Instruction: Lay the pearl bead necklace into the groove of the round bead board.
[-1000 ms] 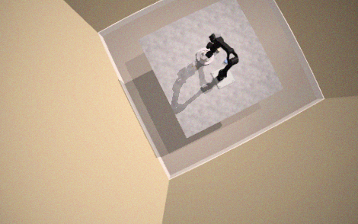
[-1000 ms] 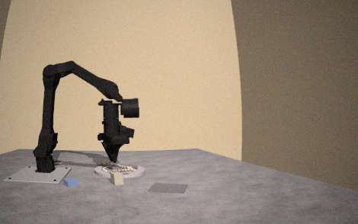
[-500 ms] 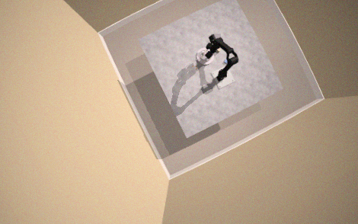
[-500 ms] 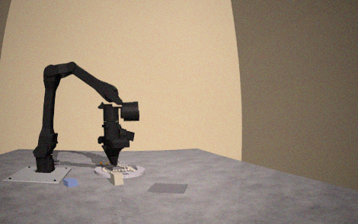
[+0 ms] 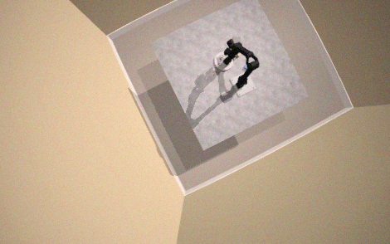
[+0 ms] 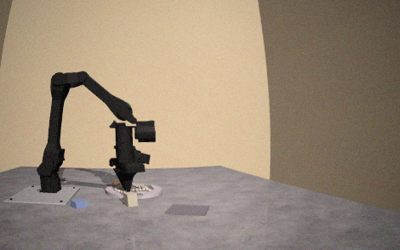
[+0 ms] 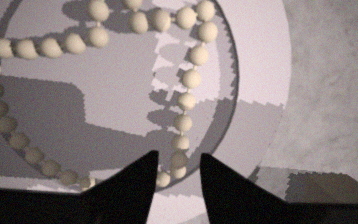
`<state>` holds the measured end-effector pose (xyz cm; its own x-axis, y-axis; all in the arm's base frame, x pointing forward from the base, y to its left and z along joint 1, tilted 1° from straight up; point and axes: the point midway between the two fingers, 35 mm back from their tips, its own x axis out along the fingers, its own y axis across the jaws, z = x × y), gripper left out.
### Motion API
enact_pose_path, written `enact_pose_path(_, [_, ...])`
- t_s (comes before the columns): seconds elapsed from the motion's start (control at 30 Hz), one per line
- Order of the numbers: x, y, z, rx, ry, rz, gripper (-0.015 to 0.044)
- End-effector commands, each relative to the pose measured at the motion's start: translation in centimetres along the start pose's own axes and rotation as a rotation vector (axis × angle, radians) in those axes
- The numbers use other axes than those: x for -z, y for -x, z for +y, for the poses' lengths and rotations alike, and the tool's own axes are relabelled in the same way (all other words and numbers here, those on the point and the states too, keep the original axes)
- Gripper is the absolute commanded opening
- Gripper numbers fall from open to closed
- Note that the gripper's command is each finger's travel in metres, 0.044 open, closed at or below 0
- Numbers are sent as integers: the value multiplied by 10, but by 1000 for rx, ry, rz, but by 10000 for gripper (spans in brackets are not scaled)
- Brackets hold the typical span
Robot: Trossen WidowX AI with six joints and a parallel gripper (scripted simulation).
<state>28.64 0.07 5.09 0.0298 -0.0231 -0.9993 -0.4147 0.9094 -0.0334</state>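
The round bead board is pale pinkish white with a ring-shaped groove. The pearl bead necklace lies on it, cream coloured. In the wrist view its upper part folds inward across the middle, its right side runs in a line inside the rim, and its lower left curves along the board. My gripper points down low over the near part of the board, partly open. A few beads show in the gap between the fingertips, not gripped. The fingers hide part of the necklace at the bottom.
A beige block stands close in front of the board. A blue block lies near the arm's white base plate. A flat grey square lies right of the beige block. Small orange bits show behind the board.
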Motion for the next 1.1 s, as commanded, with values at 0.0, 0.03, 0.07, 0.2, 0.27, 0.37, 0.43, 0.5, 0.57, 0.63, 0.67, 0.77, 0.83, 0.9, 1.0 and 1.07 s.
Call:
enact_pose_path(0.0, [0,-4,0,-2,3,6,120])
enact_pose_path(0.03, [0,-1,0,0,0,1,94])
enact_pose_path(0.07, [0,-1,0,0,0,1,67])
enact_pose_path(0.2, [0,-1,0,0,0,1,0])
enact_pose_path(0.27, [0,-1,0,0,0,1,0])
enact_pose_path(0.37, [0,-1,0,0,0,1,0])
enact_pose_path(0.43, [0,-1,0,0,0,1,0])
enact_pose_path(0.5, [0,-1,0,0,0,1,0])
enact_pose_path(0.57, [0,-1,0,0,0,1,0])
enact_pose_path(0.63, [0,-1,0,0,0,1,0])
enact_pose_path(0.67, [0,-1,0,0,0,1,0])
enact_pose_path(0.77, [0,-1,0,0,0,1,0])
enact_pose_path(0.83, [0,-1,0,0,0,1,0])
enact_pose_path(0.9, [0,-1,0,0,0,1,0])
enact_pose_path(1.0, [0,-1,0,0,0,1,0])
enact_pose_path(1.07, [0,-1,0,0,0,1,0])
